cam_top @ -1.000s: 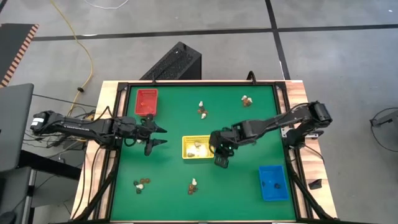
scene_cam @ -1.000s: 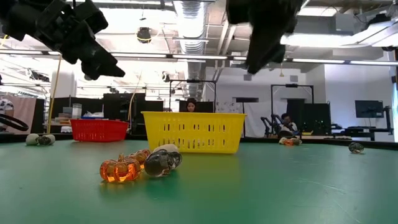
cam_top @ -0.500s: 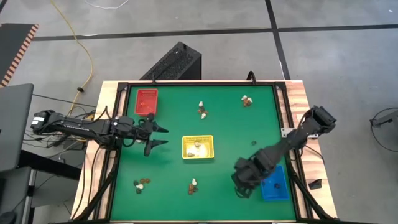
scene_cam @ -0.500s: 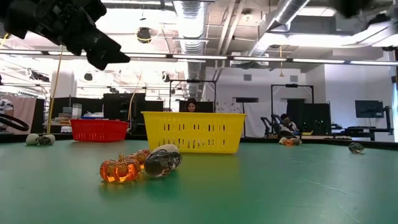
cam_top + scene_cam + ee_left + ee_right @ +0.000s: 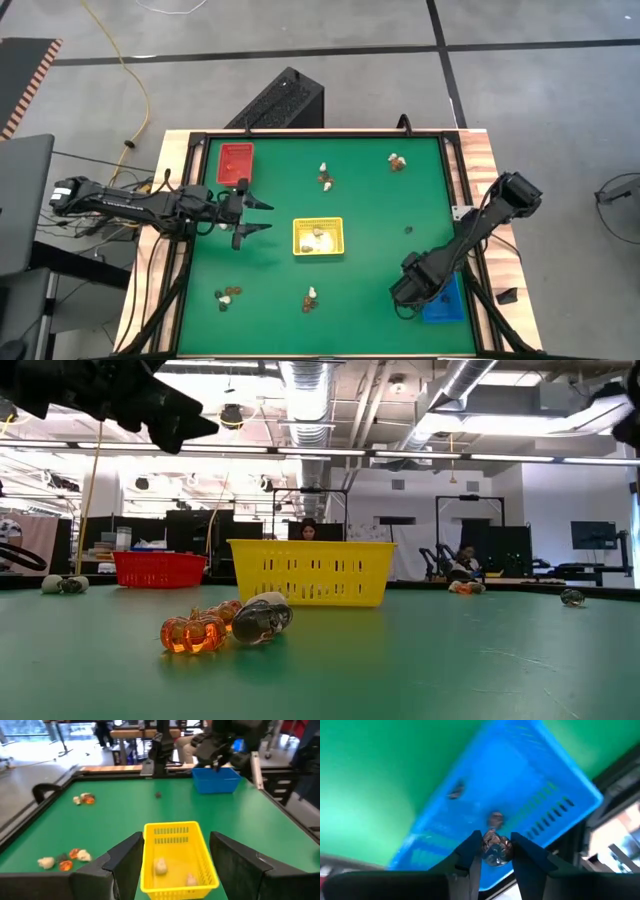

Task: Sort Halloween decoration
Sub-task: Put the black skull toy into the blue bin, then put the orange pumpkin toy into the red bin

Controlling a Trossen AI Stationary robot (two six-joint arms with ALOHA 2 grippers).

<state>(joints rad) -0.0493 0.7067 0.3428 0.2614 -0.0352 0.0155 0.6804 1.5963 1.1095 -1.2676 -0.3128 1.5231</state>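
The right gripper [image 5: 412, 292] has moved on from its spot half a second ago beside the blue tray [image 5: 445, 302] and now hangs over the tray's left edge at the near right of the table [image 5: 370, 200]. In the right wrist view its fingers [image 5: 470, 852] pinch a small clear, brownish trinket [image 5: 495, 847] above the tray, which already holds two small dark pieces [image 5: 455, 791].

The left gripper [image 5: 250, 218] has drifted a little to the right and hovers, fingers spread wide, between the red tray [image 5: 235, 163] and the yellow basket [image 5: 318, 237]. The basket holds two cream trinkets [image 5: 160, 866].

The other decorations lie unmoved: a cluster at the far middle [image 5: 326, 177], a cluster at the far right [image 5: 397, 161], one dark piece right of centre [image 5: 408, 229], a cluster near left [image 5: 227, 297], and two orange pumpkins with a dark clear piece and a white piece near the middle [image 5: 225, 625].
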